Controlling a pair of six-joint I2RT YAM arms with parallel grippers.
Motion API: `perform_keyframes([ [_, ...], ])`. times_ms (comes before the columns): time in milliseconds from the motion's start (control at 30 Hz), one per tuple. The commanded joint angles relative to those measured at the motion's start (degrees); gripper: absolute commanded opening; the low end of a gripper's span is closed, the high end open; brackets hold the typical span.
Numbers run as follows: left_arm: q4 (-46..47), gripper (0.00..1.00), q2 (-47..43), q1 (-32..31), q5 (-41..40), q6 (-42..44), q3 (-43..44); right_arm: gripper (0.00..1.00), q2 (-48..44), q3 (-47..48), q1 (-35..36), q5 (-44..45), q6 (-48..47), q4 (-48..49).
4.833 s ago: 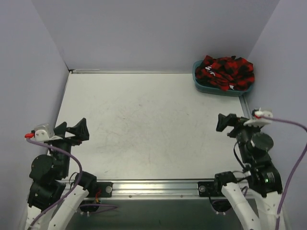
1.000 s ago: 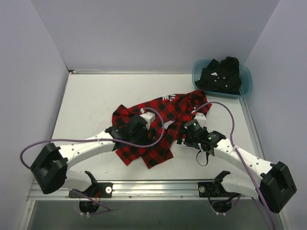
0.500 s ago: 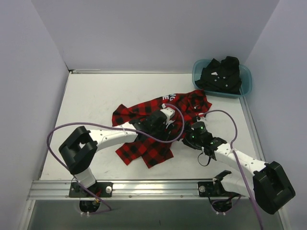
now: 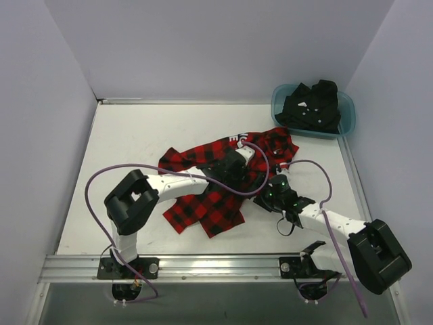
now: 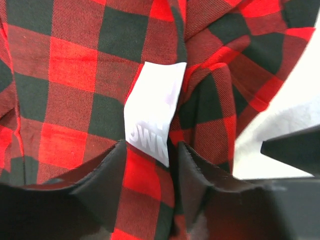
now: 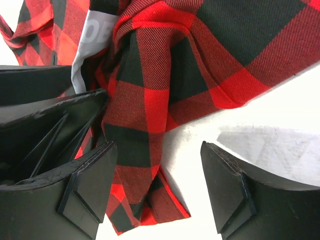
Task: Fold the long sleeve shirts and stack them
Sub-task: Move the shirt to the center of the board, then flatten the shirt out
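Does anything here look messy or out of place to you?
Yes. The red-and-black flannel shirt lies crumpled and twisted in the middle of the table, not spread flat. The black shirt is bunched up, unfolded, in the teal tub at the far right corner.

Red-black flannel [image 4: 199, 210] crumpled centre; black shirt [image 4: 311, 105] heaped in tub [image 4: 347, 115].

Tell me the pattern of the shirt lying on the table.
The shirt is red-and-black buffalo check, clearest in the left wrist view.
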Motion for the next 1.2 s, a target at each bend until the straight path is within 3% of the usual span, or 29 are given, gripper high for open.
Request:
perform_keyframes([
  [0, 1.6, 0.50, 2.0, 0.6, -1.0, 0.7, 3.7, 0.68, 1.6, 0.2, -0.4, 0.1, 1.2, 3.3],
  [100, 0.6, 0.29, 2.3, 0.8, -1.5, 0.8, 4.7, 0.68, 3.5, 0.6, -0.1, -0.6, 1.3, 4.4],
  [133, 0.1, 0.17, 2.2, 1.0, -1.8, 0.9, 4.9, 0.68, 4.0, 0.8, 0.1, -0.7, 1.3, 4.7],
  [267, -2.7, 0.04, -0.6, 2.1, -5.3, 3.9, 6.4, 0.57, 6.7, 1.1, 0.5, -1.2, 1.5, 6.1],
  [367, -6.1, 0.03, -3.0, 3.7, -7.2, 7.2, 8.1, 0.36, 9.0, 0.7, 0.4, -2.4, 2.0, 8.1],
  [400, -6.9, 0.03, -4.0, 4.4, -9.1, 8.1, 8.4, 0.23, 9.9, 0.7, 0.4, -2.6, 2.0, 8.3],
  [500, -9.4, 0.03, -5.7, 7.2, -12.3, 12.2, 9.7, 0.00, 10.5, 0.7, 0.2, -3.8, 1.2, 7.6],
  [633, -11.0, 0.03, -6.9, 12.4, -15.4, 17.7, 12.4, 0.00, 7.3, 0.8, -0.2, -4.2, -0.2, 2.2],
  [900, -9.3, 0.04, -1.3, 24.9, -25.4, 32.9, 23.2, 0.00, -9.4, 3.1, -0.5, -0.6, -4.3, -23.7],
  [1100, -0.4, 0.08, 5.6, 29.1, -31.5, 47.7, 30.6, 0.00, -18.1, 6.4, -0.6, 0.8, -6.7, -36.2],
  [1167, 7.1, 0.10, 8.7, 29.3, -32.9, 55.2, 32.8, 0.00, -18.7, 7.1, -0.6, 0.0, -7.6, -38.2],
])
